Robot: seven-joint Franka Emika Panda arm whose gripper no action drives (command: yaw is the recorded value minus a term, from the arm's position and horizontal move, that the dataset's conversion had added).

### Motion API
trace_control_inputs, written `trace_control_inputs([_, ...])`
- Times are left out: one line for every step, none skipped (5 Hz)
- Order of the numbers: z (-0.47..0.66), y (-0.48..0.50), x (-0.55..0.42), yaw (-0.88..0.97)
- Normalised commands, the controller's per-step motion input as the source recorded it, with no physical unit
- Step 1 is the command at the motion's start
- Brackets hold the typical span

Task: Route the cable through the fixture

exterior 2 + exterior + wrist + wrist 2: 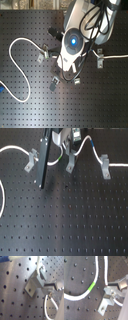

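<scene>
In the first exterior view, going from its left: the long thin white cable (11,149) is curving over the black perforated board (65,223) to a grey metal clip (33,157). Next, a dark arm link (45,158) is leaning down. In the middle, the slanted grey metal clip fixture (70,162) is standing w/ the cable running just beside it; whether it sits in the slot I cannot tell. At the first exterior view's right, an upright fork-topped grey clip (105,166) is carrying the cable. The gripper (70,140) is hovering above the fixture; open or closed, cannot tell.
</scene>
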Motion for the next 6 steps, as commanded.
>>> trace_control_inputs([0.12, -0.113, -0.068, 0.00])
trace_control_inputs([0.08, 0.022, -0.253, 0.15])
trace_control_inputs([0.01, -0.106, -0.215, 0.12])
trace_control_inputs([0.01, -0.039, -0.224, 0.11])
trace_control_inputs([0.00, -0.140, -0.096, 0.00])
trace_control_inputs([0.00, 0.062, -0.171, 0.15])
